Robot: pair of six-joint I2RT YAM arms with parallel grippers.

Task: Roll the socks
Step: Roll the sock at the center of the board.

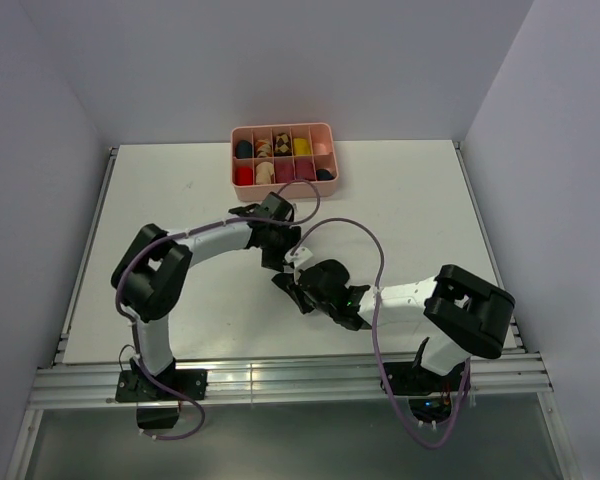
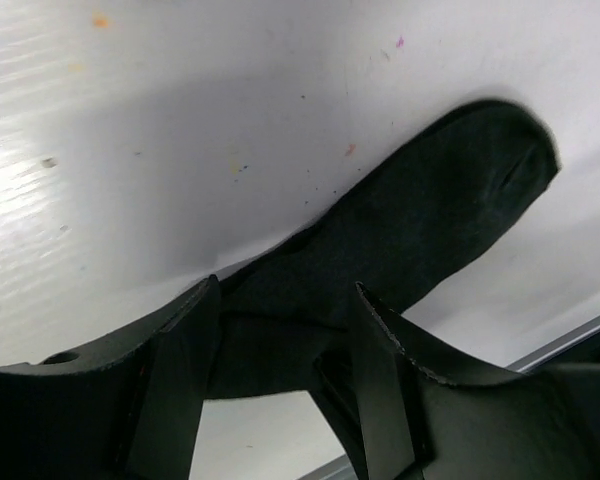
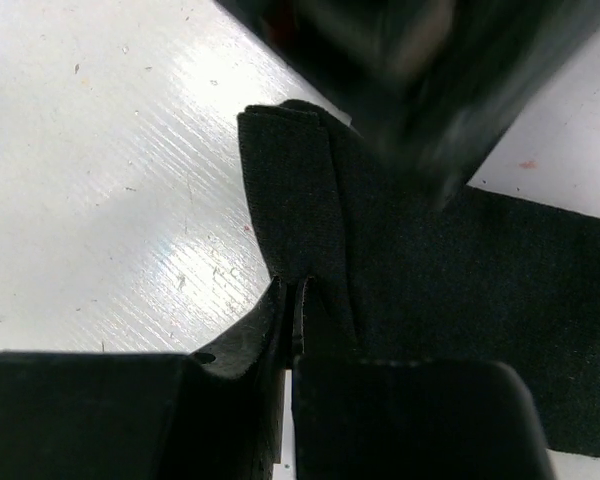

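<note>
One black sock (image 2: 420, 210) lies flat on the white table, its toe pointing away in the left wrist view. My left gripper (image 2: 280, 345) is open, one finger (image 2: 175, 380) on each side of the sock's near end. The right gripper (image 3: 295, 300) is shut on a folded edge of the same black sock (image 3: 430, 260). From above, the left gripper (image 1: 277, 255) and the right gripper (image 1: 290, 284) meet at the table's middle, and they hide most of the sock.
A pink divided tray (image 1: 282, 127) stands at the table's back edge with rolled socks of several colours in its compartments. The left gripper's body (image 3: 420, 80) hangs blurred just above the sock in the right wrist view.
</note>
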